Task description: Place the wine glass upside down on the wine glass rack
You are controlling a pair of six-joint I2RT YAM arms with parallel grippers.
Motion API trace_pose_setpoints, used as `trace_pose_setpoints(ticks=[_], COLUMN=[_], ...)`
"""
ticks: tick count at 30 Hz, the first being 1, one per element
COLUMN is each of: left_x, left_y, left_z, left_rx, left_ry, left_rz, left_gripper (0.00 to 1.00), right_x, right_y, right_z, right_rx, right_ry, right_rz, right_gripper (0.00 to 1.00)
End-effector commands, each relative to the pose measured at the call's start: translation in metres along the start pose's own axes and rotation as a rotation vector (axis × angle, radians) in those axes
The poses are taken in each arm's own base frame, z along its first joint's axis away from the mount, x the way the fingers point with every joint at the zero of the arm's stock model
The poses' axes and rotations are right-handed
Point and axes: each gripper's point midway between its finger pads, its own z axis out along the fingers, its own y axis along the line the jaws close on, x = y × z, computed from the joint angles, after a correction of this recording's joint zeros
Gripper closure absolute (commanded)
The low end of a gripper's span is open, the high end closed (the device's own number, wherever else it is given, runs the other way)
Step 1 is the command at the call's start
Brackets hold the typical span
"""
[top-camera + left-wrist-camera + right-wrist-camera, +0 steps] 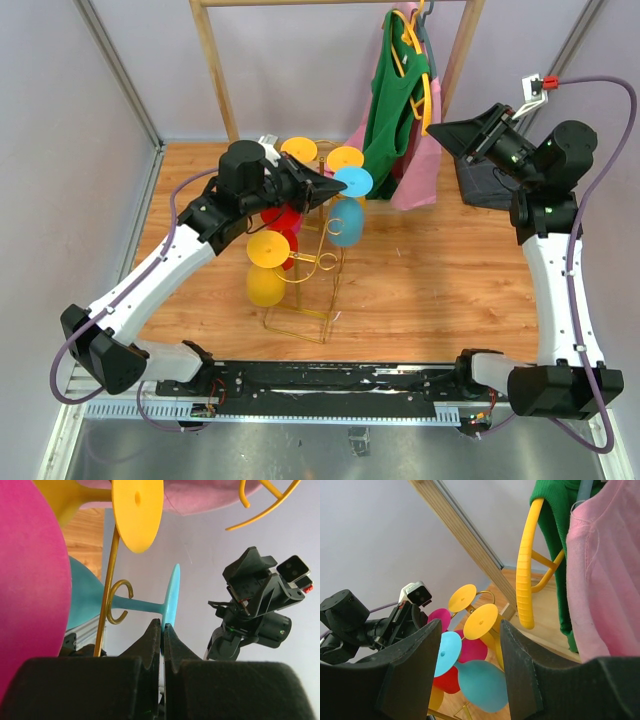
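**Clearances.** The counter (440, 290) is bounded by walls at 9 o'clock and at 12 o'clock. A wooden clothes rail (215, 70) stands along the 12 o'clock edge. A green garment (390, 110) and a pink garment (415, 180) hang from it toward 1 o'clock. Bare wood is seen at 3 o'clock of the wine glass rack (322, 262), between the rack and the right arm. The 9 o'clock side of the rack is taken up by the left arm, which crosses in from 7 o'clock. The rack is crowded. A yellow glass (265, 285) hangs at its 8 o'clock and a red glass (287, 218) at its 10 o'clock. Two yellow feet are seen at its 12 o'clock.

**Task item.** The wine glass (346, 222) is opaque turquoise. It hangs upside down on the 1 o'clock side of the rack, with the round foot uppermost and the bowl below. In the left wrist view its stem is seen passing through a curled gold loop arm.

**Tools.** The left tool (336, 186) is pressed together on the rim of the foot, and the edge is pinched between its fingers (150, 640). The right tool (445, 130) is held high at 2 o'clock, well apart from the rack. Its fingers are spread and nothing lies between them.
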Motion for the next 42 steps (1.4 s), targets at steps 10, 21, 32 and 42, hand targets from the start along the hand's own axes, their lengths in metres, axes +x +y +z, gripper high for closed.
trace_pose_setpoints(ticks=[10,21,32,42], left_x=[-0.028,-0.031,-0.031,-0.032], left_y=[-0.003,-0.01,-0.022,-0.018], left_z=[-0.012,-0.016,-0.018,-0.018], left_rx=[0.005,0.006,0.014,0.002], left_ry=[-0.1,-0.115,-0.109,-0.114], left_rz=[-0.017,0.021,0.069,0.073], left_gripper=[1.0,1.0,1.0,1.0], right_x=[-0.009,-0.008,-0.007,-0.006], right_y=[0.0,-0.005,-0.008,-0.007], right_z=[-0.001,0.003,0.005,0.004], right_rx=[-0.02,-0.029,-0.033,-0.035], right_ry=[-0.035,-0.033,-0.032,-0.032], right_rz=[-0.016,0.009,0.029,0.03], right_gripper=[0.48,0.48,0.49,0.49])
